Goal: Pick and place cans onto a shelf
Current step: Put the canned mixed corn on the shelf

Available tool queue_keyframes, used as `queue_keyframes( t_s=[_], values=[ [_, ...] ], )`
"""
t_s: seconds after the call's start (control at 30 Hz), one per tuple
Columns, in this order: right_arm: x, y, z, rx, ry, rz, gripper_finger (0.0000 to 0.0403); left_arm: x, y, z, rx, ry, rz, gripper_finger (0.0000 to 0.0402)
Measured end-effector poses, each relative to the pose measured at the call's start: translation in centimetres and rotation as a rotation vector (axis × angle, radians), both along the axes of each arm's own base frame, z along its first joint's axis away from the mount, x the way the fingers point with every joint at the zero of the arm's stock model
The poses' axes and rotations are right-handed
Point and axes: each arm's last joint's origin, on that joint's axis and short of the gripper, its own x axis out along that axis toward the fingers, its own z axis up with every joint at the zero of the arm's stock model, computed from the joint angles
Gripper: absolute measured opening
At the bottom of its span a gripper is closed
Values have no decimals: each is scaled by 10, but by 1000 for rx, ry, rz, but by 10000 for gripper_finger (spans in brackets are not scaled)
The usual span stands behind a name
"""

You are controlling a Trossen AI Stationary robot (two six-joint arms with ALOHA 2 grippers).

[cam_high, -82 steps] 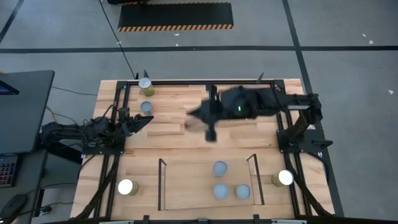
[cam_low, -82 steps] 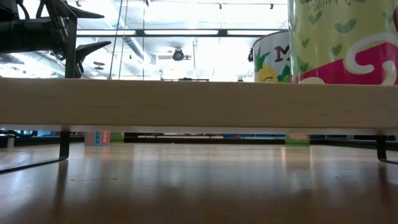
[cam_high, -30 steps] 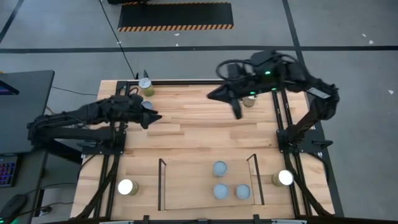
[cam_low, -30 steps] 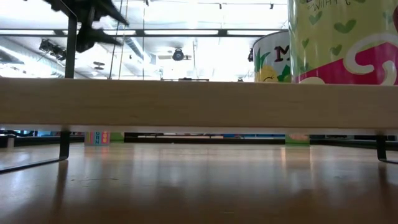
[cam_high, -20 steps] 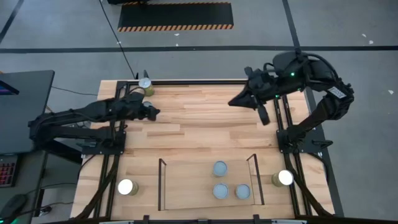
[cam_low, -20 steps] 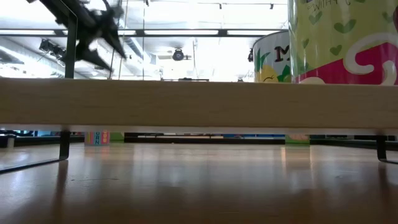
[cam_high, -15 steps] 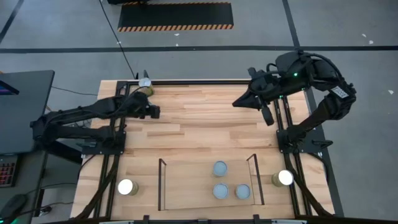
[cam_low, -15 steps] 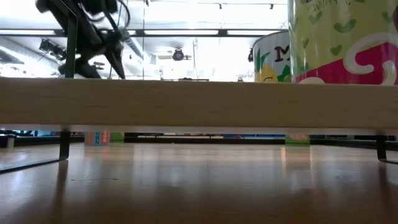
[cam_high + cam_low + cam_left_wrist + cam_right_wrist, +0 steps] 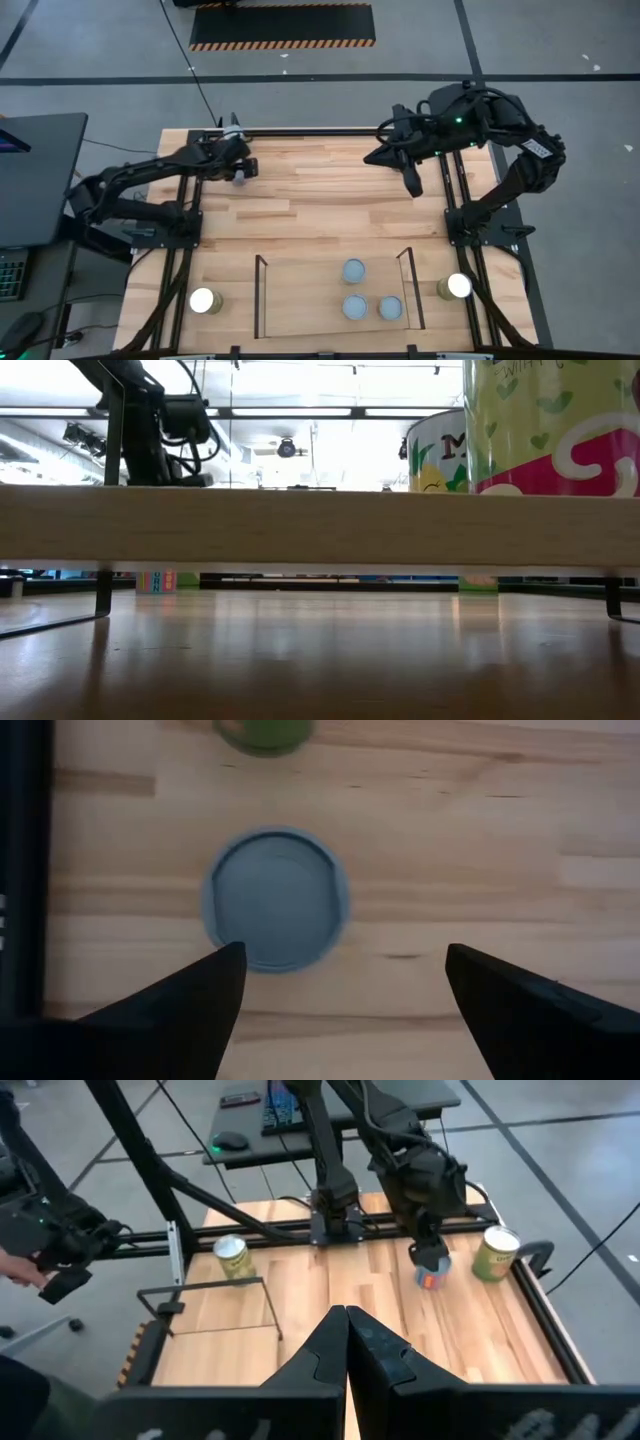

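My left gripper (image 9: 242,170) is open and points down over a can with a dull grey-blue top (image 9: 275,900) at the table's far left. In the left wrist view my left gripper (image 9: 340,960) has the can between its two fingertips, nearer the left one. A second can (image 9: 232,132) stands at the far left corner. My right gripper (image 9: 411,188) is shut and empty above the table's far right; the right wrist view (image 9: 346,1318) shows its fingers together. The shelf (image 9: 300,300) at the near middle holds three cans (image 9: 353,270).
One bright-topped can (image 9: 203,300) stands left of the shelf and another (image 9: 457,286) right of it. The shelf's thin black rods (image 9: 262,290) rise at its sides. In the low view the shelf board (image 9: 320,525) carries two cans (image 9: 550,425). Black frame rails run along the table's far edge.
My left gripper has gone toward the table's far edge and tipped to point down over the grey-blue-topped can. My right gripper has swung toward the table's right edge, then come back a little to the left.
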Motion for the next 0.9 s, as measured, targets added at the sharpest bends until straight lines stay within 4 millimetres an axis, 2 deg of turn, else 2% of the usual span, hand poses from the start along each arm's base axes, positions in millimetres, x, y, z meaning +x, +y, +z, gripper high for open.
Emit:
queue_keyframes(
  t_s=[0.37, 0.9],
  values=[
    [22, -17, -10, -5, 36, -49, 9, 1, 6, -11, 85, 139, 94, 350],
    [25, -21, -12, -2, 44, -36, 9, 17, 17, -49, 27, 206, 142, 350]
  ],
)
